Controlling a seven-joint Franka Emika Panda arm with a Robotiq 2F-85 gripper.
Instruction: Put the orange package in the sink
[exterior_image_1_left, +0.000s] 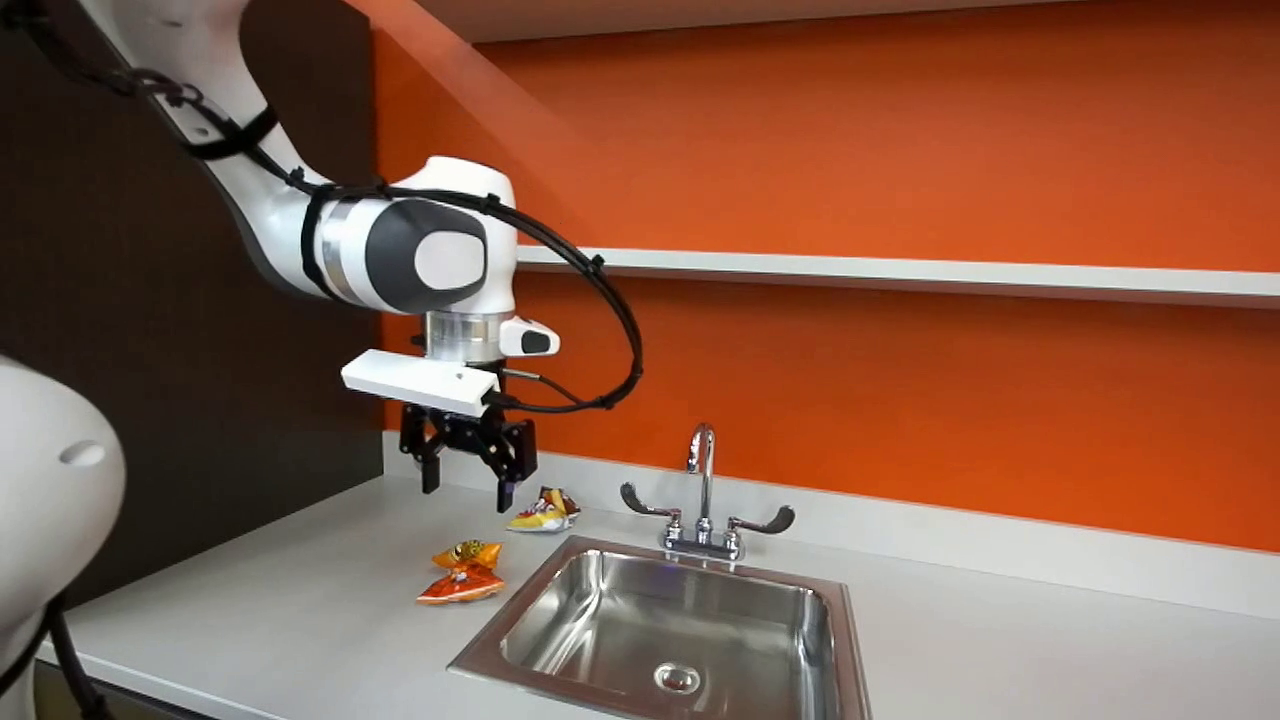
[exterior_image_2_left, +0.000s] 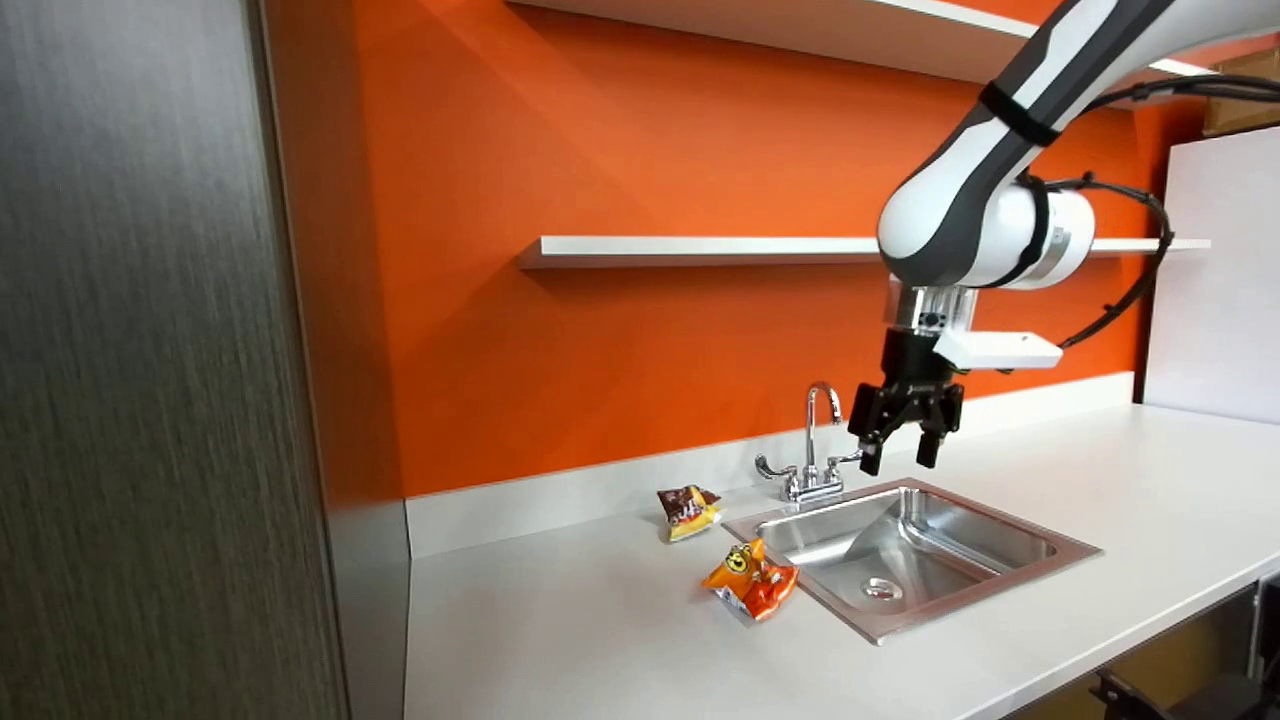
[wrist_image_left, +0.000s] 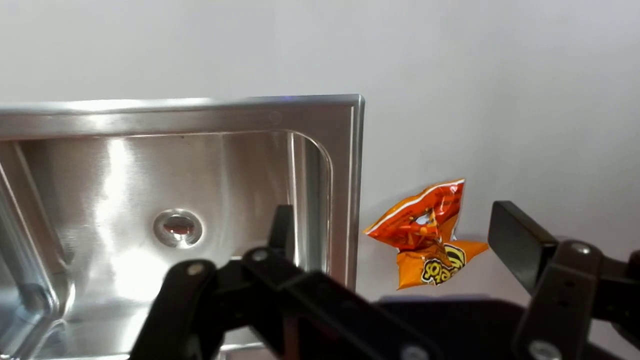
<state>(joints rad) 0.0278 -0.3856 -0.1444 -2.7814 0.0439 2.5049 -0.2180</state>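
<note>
The orange package (exterior_image_1_left: 463, 582) is a small crinkled orange-red pouch with a yellow and black logo. It lies on the counter beside the sink (exterior_image_1_left: 527, 601), also in the exterior view (exterior_image_2_left: 768, 592) and the wrist view (wrist_image_left: 425, 225). The sink is a stainless-steel basin with a drain, its rim also visible in the exterior view (exterior_image_2_left: 965, 600) and the wrist view (wrist_image_left: 345, 200). My gripper (exterior_image_1_left: 467, 488) is open and empty, well above the counter. In the wrist view the package appears between the spread fingers (wrist_image_left: 395, 230), nearer the right one, not touched.
A yellow and brown packet (exterior_image_1_left: 545, 512) lies behind the orange package near the backsplash. The chrome faucet (exterior_image_1_left: 705, 500) with two handles stands behind the basin. A white shelf (exterior_image_1_left: 900, 270) runs along the orange wall. A dark panel (exterior_image_2_left: 170, 400) bounds the counter's end.
</note>
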